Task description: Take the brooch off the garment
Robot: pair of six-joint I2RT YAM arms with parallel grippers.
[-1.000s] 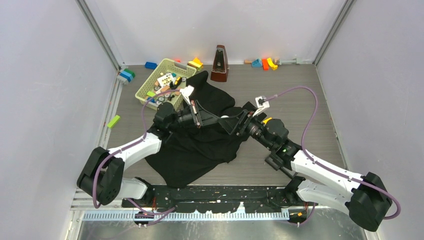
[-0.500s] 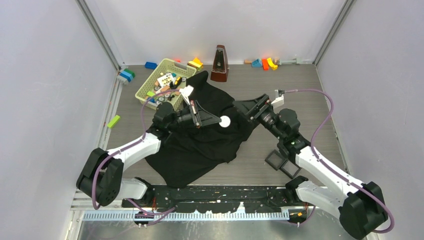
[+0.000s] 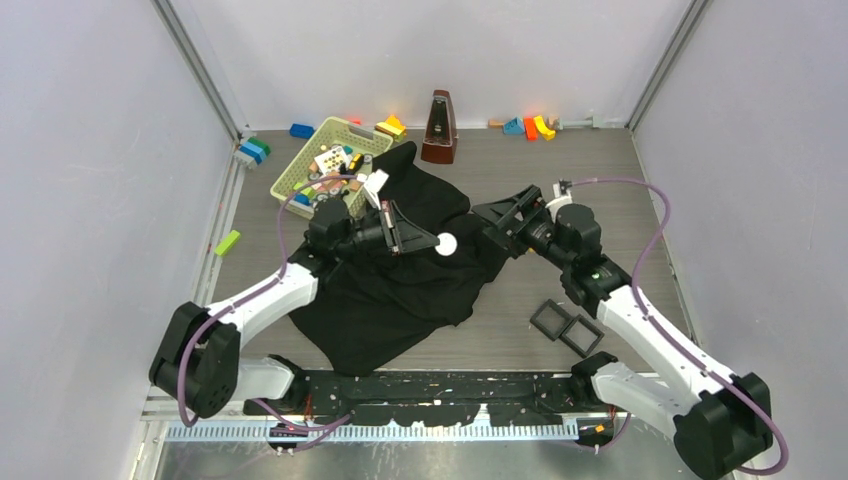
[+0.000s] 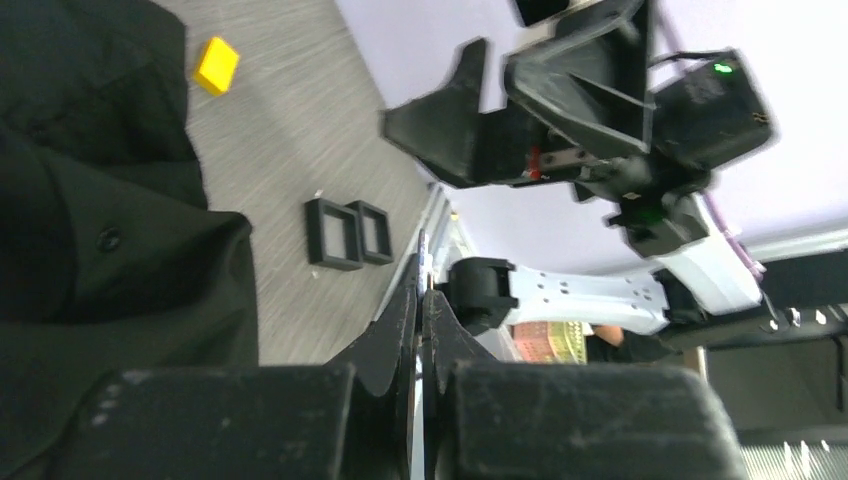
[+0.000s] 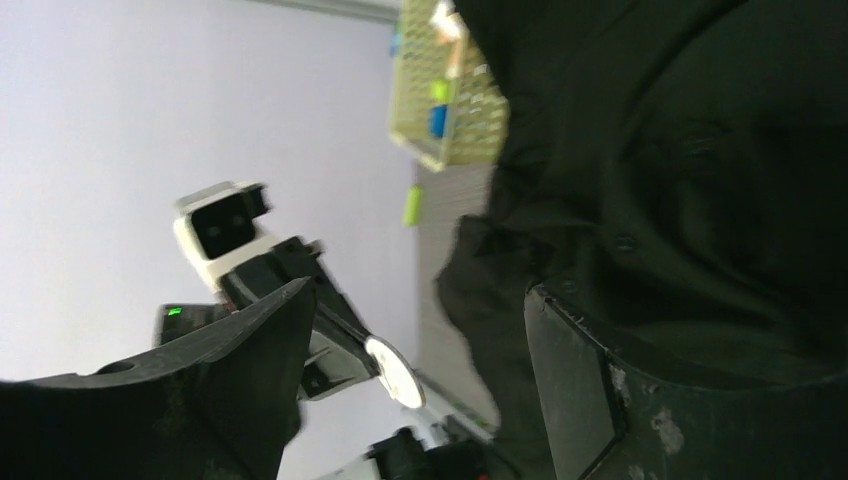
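Left hand [image 3: 434, 242] pinching brooch [image 3: 446, 243] at tips, over garment [image 3: 400, 295]; right hand [image 3: 490, 224] open, near.

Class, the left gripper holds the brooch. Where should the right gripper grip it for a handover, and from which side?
Probably the free part of the brooch that juts past the left gripper. It is a thin disc, so it is best pinched across its flat faces. The open right gripper should come from its own side, head-on to the left fingertips.

Both arms reach inward, left claw [image 3: 436, 241] pinched together, right claw [image 3: 488, 228] spread wide (tips facing each other).
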